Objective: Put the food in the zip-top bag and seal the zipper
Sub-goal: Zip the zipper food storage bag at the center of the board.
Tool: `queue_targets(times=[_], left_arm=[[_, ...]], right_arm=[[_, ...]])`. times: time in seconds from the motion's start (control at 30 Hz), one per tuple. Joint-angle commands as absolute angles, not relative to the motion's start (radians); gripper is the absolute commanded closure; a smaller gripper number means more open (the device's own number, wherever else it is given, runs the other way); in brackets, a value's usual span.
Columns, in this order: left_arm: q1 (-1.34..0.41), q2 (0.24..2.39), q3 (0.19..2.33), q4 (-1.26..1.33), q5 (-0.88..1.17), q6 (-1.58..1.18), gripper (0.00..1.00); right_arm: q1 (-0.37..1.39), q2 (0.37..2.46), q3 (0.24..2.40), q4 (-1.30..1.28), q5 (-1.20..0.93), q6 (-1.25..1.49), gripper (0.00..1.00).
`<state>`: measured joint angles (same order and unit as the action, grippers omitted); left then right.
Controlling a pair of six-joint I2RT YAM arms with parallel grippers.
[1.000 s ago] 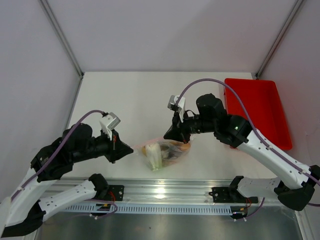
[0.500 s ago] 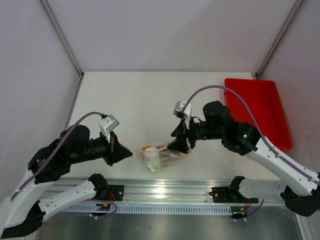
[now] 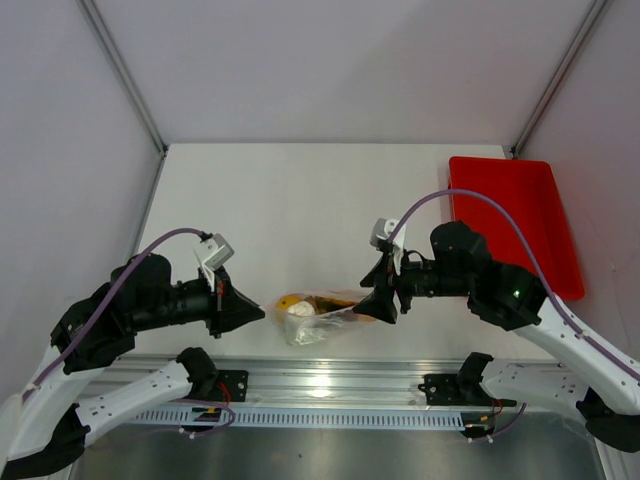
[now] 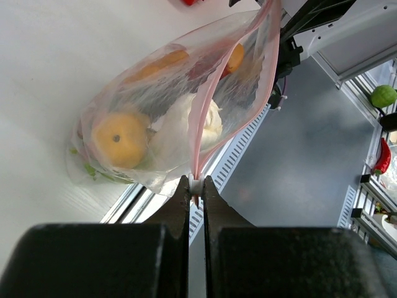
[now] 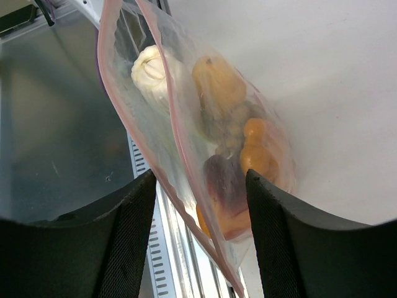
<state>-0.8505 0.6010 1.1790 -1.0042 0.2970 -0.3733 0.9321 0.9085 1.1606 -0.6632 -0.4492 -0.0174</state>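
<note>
While the left end effector (image 4: 195,186) is clenched on one end of the zipper (image 4: 193,143), the zip-top bag (image 4: 155,93) holding the food (image 4: 118,139) sits at the desk's (image 3: 300,190) near edge, the released right end effector (image 5: 198,179) straddling its other end.

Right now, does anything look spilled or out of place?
Nothing stands out. The food sits inside the zip-top bag, the left fingers pinch one end of the zipper, and the right fingers stand open astride it. I cannot tell whether the zipper is fully sealed.
</note>
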Motion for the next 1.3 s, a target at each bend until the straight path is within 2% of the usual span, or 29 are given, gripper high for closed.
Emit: queue_targets(times=[0.0,0.03,0.1,0.17,0.37,0.6,0.7,0.73,0.8,0.83,0.87,0.9,0.93,0.97,1.0,1.07,1.1,1.2,1.27], left_arm=[[-0.845,0.603,1.186,-0.945,0.330,-0.364,0.99],[-0.845,0.603,1.186,-0.943,0.333,-0.365,0.99],[-0.845,0.604,1.190,-0.943,0.336,-0.373,1.00],[-0.845,0.607,1.189,-0.936,0.347,-0.377,0.99],[-0.845,0.658,1.209,-0.891,0.390,-0.394,0.99],[-0.847,0.725,1.244,-0.858,0.443,-0.394,0.99],[-0.845,0.744,1.249,-0.851,0.468,-0.384,0.99],[-0.845,0.749,1.244,-0.853,0.469,-0.376,1.00],[-0.845,0.753,1.253,-0.859,0.468,-0.367,0.99],[-0.845,0.755,1.255,-0.864,0.468,-0.356,0.99],[-0.845,0.756,1.256,-0.868,0.462,-0.351,0.99],[-0.845,0.756,1.261,-0.873,0.459,-0.344,0.99],[-0.845,0.756,1.258,-0.874,0.453,-0.339,0.97],[-0.845,0.755,1.259,-0.876,0.446,-0.337,0.93],[-0.845,0.755,1.262,-0.880,0.418,-0.334,0.72],[-0.845,0.739,1.259,-0.879,0.371,-0.333,0.47],[-0.845,0.727,1.250,-0.871,0.306,-0.333,0.30],[-0.845,0.663,1.209,-0.847,0.210,-0.318,0.10],[-0.847,0.603,1.149,-0.802,0.155,-0.299,0.07]], right_arm=[[0.930,0.905,1.172,-0.649,-0.439,-0.005,0.38],[0.931,0.907,1.175,-0.647,-0.445,-0.005,0.37],[0.931,0.923,1.187,-0.644,-0.454,-0.005,0.27],[0.940,0.943,1.201,-0.644,-0.478,-0.011,0.25],[1.006,1.054,1.276,-0.637,-0.488,-0.034,0.25],[1.088,1.170,1.365,-0.637,-0.379,-0.081,0.28],[1.095,1.209,1.391,-0.644,-0.371,-0.100,0.37],[1.095,1.215,1.396,-0.647,-0.371,-0.104,0.52],[1.098,1.223,1.402,-0.649,-0.370,-0.109,0.67],[1.097,1.223,1.402,-0.649,-0.367,-0.110,0.81],[1.097,1.220,1.402,-0.646,-0.365,-0.112,0.87],[1.097,1.216,1.402,-0.646,-0.359,-0.109,1.00],[1.097,1.216,1.402,-0.646,-0.356,-0.107,1.00],[1.097,1.215,1.401,-0.644,-0.359,-0.106,1.00],[1.097,1.213,1.401,-0.646,-0.365,-0.104,1.00],[1.095,1.209,1.396,-0.637,-0.380,-0.094,1.00],[1.095,1.203,1.393,-0.635,-0.380,-0.087,1.00],[1.078,1.200,1.393,-0.632,-0.406,-0.054,1.00],[1.054,1.201,1.394,-0.632,-0.451,-0.022,1.00]])
